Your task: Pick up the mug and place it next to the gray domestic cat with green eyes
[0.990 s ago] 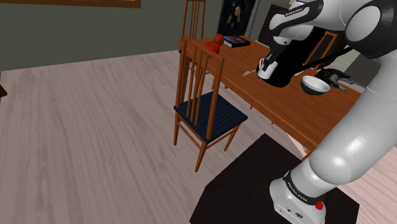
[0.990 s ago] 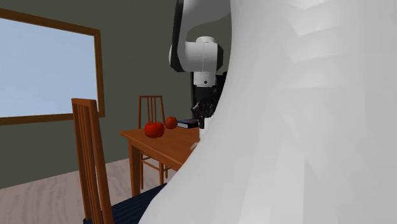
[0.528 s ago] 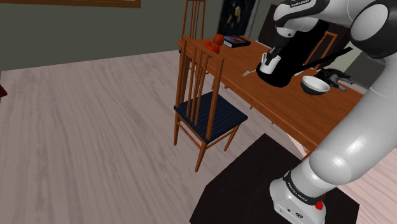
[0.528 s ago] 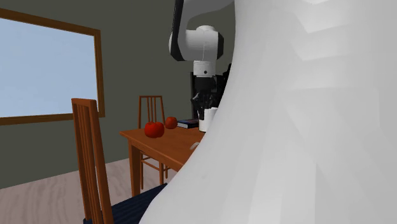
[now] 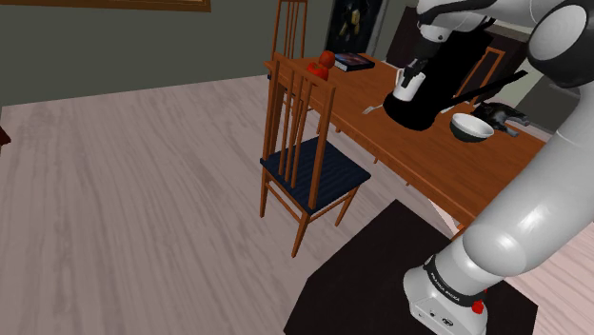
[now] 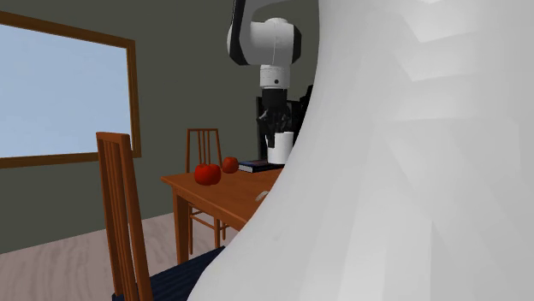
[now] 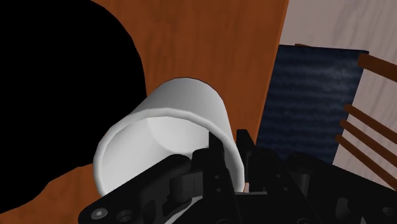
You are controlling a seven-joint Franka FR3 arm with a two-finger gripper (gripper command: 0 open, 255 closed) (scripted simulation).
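My fingers are closed on the wall of the white mug at its rim, one seemingly inside the mouth and one outside, so the mug is in hand. It hangs below the hand with its mouth toward the wrist and its long axis roughly in line with the fingers. In the shoulder view it sits in the air above the wooden table, clear of the top. Under it in that view spreads a large black mass that I cannot identify.

Reading the shoulder view as a clock face centred on the mug, a dark bowl with a pale inside stands at about four o'clock. Just beyond it, nearer three o'clock, lies a dark grey shape that I take to be the cat, though I cannot make out any eyes.

I judge the carry runs toward three to four o'clock, across the black mass, with the bowl the thing to avoid clipping on the way down. Red apples and a book sit around ten o'clock, and a chair stands at eight o'clock
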